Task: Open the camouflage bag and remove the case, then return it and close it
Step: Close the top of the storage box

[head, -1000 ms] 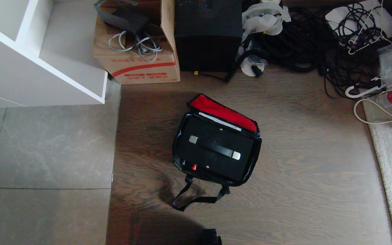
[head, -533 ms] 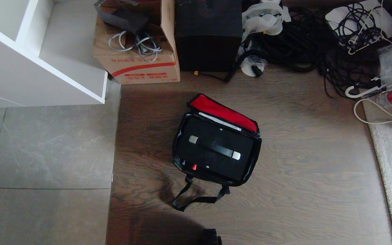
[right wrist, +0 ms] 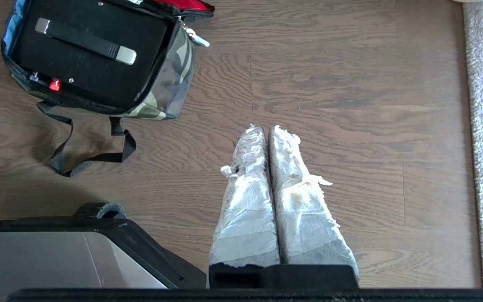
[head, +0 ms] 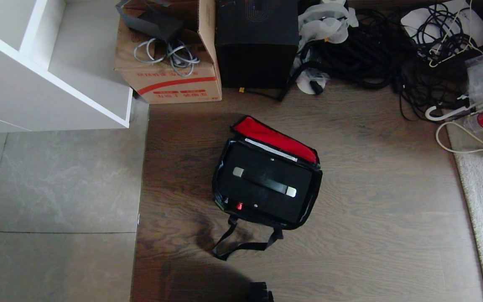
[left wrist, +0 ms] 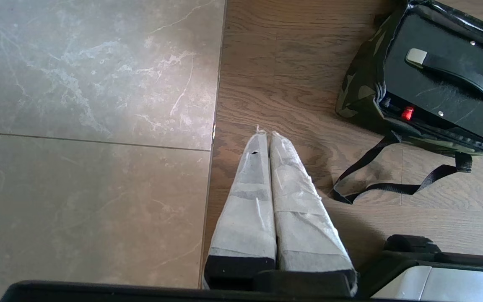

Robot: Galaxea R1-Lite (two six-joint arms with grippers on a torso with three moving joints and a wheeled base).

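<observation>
Wood-plank floor (head: pixel 371 201) carries the work, with grey tile to the robot's left of the camouflage bag (head: pixel 224 184) and pale carpet to its right; the bag serves as landmark throughout. Nearest the robot, short of the bag, both arms hang parked above bare floor: left end effector (left wrist: pixel 265 133) with its wrapped fingers pressed together, holding nothing, over the tile-to-wood seam on the bag's left; right end effector (right wrist: pixel 261 128) likewise closed and empty, over wood on the bag's right. Neither touches the bag. Between them and the bag, the black strap (head: pixel 241 245) lies in a loose loop on the floor against the bag's near side. The bag itself stands open, red-lined lid (head: pixel 275 136) folded back on its far side. The case (head: pixel 266 184) sits inside it, filling the opening snugly, handle (head: pixel 264 181) up and running diagonally. Beyond the bag: a cardboard box (head: pixel 170 79), a black cube-shaped box (head: pixel 256 46) and a tangle of cables (head: pixel 375 50). Judgement: whether the case awaits removal or is already returned cannot be told. Risks: the snug fit could lift the soft bag along with the case; the diagonal handle needs wrist alignment or the grip slips; the strap loop could snag an approaching finger; the lid may flop forward.
</observation>
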